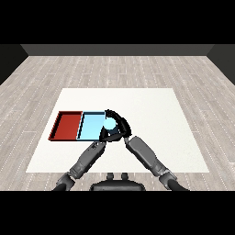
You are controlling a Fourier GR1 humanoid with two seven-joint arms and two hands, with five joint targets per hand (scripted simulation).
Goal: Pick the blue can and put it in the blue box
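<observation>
Trays are lying side by side on the white bench point(151, 137): the red tray point(67, 125) at the left and the light blue tray point(90, 127) touching its right edge. Nothing is showing inside the red tray. The blue can point(110, 123) is sitting at the right edge of the light blue tray; whether it is resting on the tray floor or hanging just above it cannot be told. The right hand point(120, 124) is curling round the blue can from above and from the right. The left hand point(105, 136) is reaching in just below the can, near the tray's right corner; whether its fingers are spread or curled cannot be told.
</observation>
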